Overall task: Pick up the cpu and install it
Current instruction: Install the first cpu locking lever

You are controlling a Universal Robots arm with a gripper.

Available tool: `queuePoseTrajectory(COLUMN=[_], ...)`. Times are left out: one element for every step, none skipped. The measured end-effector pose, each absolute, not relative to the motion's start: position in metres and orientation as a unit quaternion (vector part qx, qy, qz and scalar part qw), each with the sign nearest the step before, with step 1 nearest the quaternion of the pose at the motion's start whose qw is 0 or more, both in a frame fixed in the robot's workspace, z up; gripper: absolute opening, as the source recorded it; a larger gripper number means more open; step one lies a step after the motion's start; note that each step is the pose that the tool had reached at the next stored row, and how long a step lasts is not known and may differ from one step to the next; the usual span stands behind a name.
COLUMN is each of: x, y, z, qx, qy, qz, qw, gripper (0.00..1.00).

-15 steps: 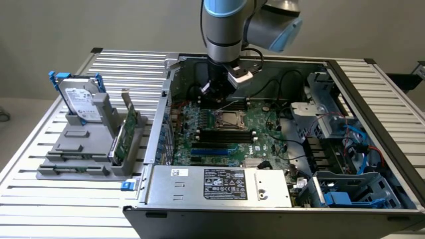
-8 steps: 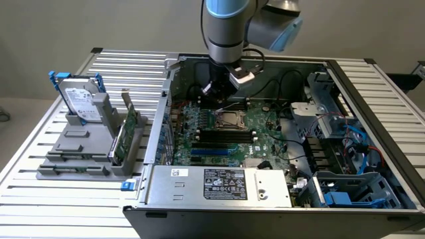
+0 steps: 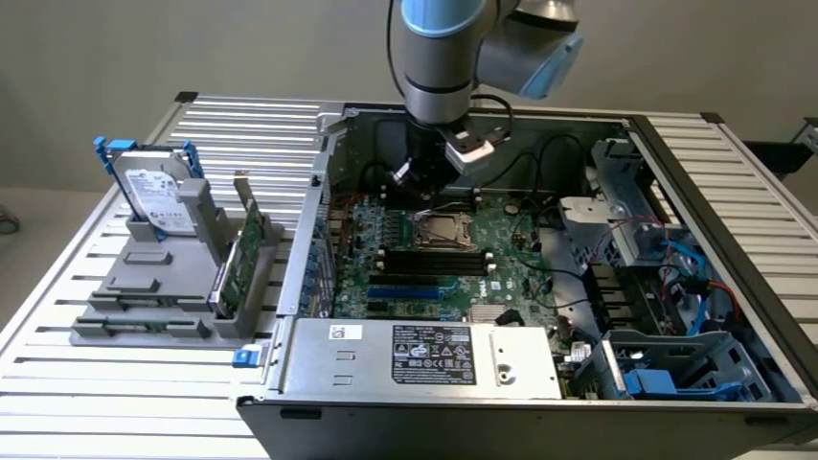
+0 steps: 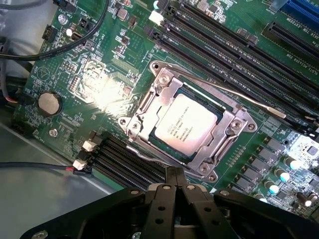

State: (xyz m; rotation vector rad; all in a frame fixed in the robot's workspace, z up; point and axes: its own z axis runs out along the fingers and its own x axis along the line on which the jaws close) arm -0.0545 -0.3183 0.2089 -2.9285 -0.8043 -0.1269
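Slatted metal table (image 3: pixel 77 383) with an open PC case (image 3: pixel 511 422) lying flat on it; the arm (image 3: pixel 442 57) hangs into the case from above.

State of the fingers (image 4: pixel 174 180): pressed fully together, nothing between them, nothing held. Tips hang over the motherboard (image 4: pixel 75 74), just off the edge of the CPU socket (image 4: pixel 234 127). Can't tell if they touch it; looks like a small gap.

The cpu (image 4: pixel 185 124) is just ahead of the tips. It's seated flat in that socket, silver top with print facing up, metal frame around its edges. Clear of the fingers.

A thin lever rod (image 4: pixel 239 97) runs along the socket side farthest from the fingers. Black memory slots: one bank (image 4: pixel 134 159) right beside the tips, another (image 4: pixel 224 45) past the socket. A coin cell (image 4: pixel 50 103) sits further out on the board.

The power supply box (image 3: pixel 422 355) is at the case edge, well off from the fingers. Further still, outside the case, a grey holder (image 3: pixel 141 287) sits on the table. On it a hard drive (image 3: pixel 160 196) in a blue bracket stands upright, with a thin green card (image 3: pixel 245 254) on edge next to it.
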Motion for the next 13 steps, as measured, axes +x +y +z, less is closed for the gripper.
queuePoseTrajectory(x=[-0.0539, -0.0533, -0.0525, -0.0518, -0.0512, -0.0505, -0.0499, -0.0493, -0.0487, -0.0481, -0.0476, -0.0471, -0.0467], y=[-0.3184, -0.3185, -0.3186, -0.3187, -0.3188, -0.3189, -0.3190, -0.3190, -0.3191, -0.3191, -0.3192, -0.3193, -0.3193], z=[0.2088, 0.2086, 0.2084, 0.2082, 0.2080, 0.2078, 0.2075, 0.2073, 0.2071, 0.2069, 0.2067, 0.2065, 0.2063], qx=[-0.962, -0.962, -0.962, -0.961, -0.961, -0.961, -0.961, -0.961, -0.960, -0.960, -0.960, -0.960, -0.960], qy=[-0.265, -0.265, -0.266, -0.267, -0.268, -0.268, -0.269, -0.270, -0.271, -0.271, -0.272, -0.273, -0.274], qz=[-0.042, -0.042, -0.042, -0.042, -0.042, -0.042, -0.042, -0.042, -0.042, -0.042, -0.042, -0.042, -0.042], qw=[0.051, 0.051, 0.051, 0.051, 0.051, 0.051, 0.051, 0.051, 0.051, 0.051, 0.051, 0.051, 0.051], gripper=[0.11, 0.11, 0.11, 0.11, 0.11, 0.11, 0.11, 0.11, 0.11, 0.11, 0.11, 0.11, 0.11])
